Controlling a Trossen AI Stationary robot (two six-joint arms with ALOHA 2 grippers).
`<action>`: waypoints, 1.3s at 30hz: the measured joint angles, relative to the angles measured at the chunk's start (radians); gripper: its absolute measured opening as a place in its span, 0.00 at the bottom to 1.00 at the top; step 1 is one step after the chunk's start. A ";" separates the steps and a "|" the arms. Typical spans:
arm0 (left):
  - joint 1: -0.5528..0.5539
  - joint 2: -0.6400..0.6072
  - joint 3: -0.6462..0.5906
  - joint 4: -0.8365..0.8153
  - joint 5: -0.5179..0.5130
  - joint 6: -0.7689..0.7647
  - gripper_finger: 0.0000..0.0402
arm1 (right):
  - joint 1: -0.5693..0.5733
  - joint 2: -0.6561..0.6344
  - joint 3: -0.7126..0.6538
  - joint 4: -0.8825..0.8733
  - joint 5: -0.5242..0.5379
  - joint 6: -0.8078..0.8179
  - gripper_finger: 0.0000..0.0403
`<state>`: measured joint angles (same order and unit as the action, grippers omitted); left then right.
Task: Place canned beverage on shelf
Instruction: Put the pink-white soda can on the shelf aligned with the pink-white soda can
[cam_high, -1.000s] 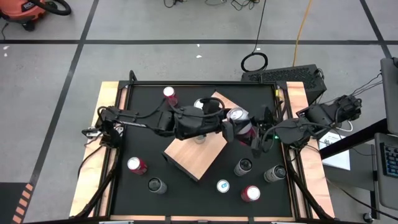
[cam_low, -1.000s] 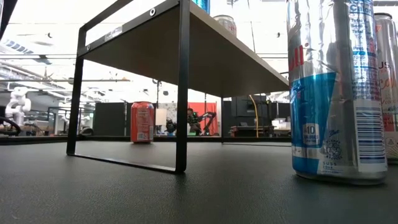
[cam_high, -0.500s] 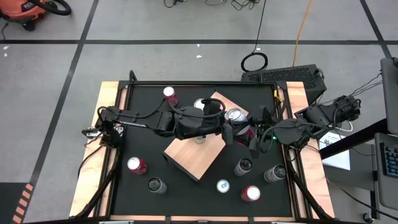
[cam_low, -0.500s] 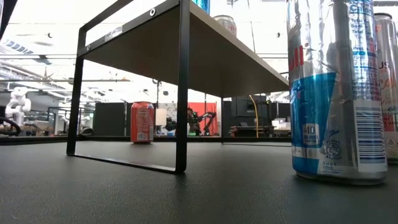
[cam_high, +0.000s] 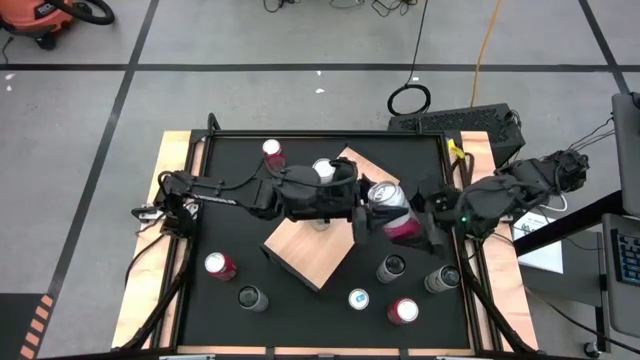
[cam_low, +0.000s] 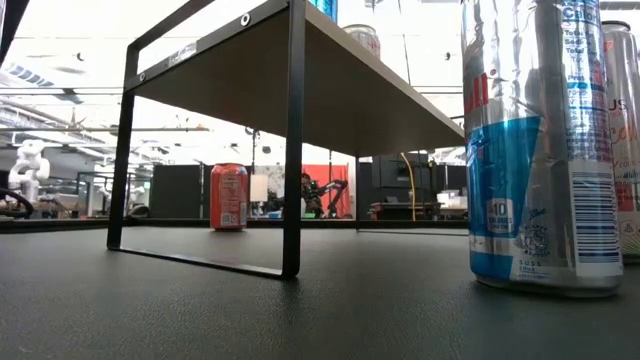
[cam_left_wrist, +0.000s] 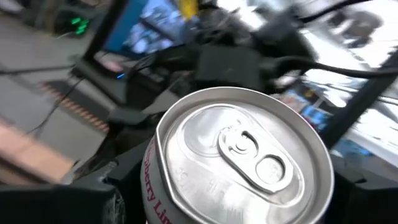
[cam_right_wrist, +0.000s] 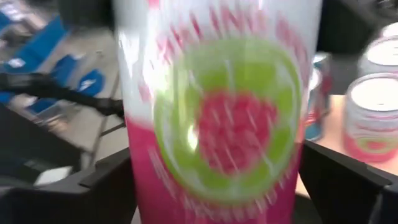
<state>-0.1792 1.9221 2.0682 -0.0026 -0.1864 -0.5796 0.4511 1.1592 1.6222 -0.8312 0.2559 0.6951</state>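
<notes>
- Shelf (cam_high: 310, 250) stands on the black desk (cam_high: 230, 200), which fills the middle of the overhead view. A wooden frame runs along the desk's sides, and grey floor lies around it.
- It is a light tan wooden board, turned cornerwise to the desk edges. From desk level it shows thin black metal legs (cam_low: 293, 140) that hold the board well above the surface.
- Left arm reaches across the shelf from the left side. The left gripper (cam_high: 362, 215) sits just past the shelf's right corner, pinching the canned beverage (cam_high: 392, 208).
- Right arm comes in from the right side. The right gripper (cam_high: 428, 215) sits just beside the can, its fingers (cam_right_wrist: 93, 183) spread on either side of the can's body.
- Canned beverage is pink and white with a silver top. It hangs tilted in the air between the two grippers, off the shelf's right corner, with its top leaning toward the left arm.
- One white-topped can (cam_high: 322, 170) stands on the shelf's far part.
- Seven loose cans stand around the desk, among them a red one (cam_high: 218, 265) at front left and a blue one (cam_high: 358, 298) at front.
</notes>
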 joint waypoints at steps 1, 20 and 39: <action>0.003 0.000 0.000 0.021 0.023 0.014 0.73 | 0.000 -0.009 0.000 0.005 -0.022 0.000 0.92; 0.067 0.000 0.000 0.102 0.315 0.123 0.73 | 0.000 -0.001 0.000 0.158 -0.063 -0.099 0.93; 0.066 -0.002 0.002 -0.027 0.314 0.144 0.73 | 0.000 0.002 0.000 0.132 0.066 -0.145 0.93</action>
<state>-0.1127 1.9202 2.0701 -0.0299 0.1271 -0.4354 0.4515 1.1614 1.6221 -0.6995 0.3220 0.5497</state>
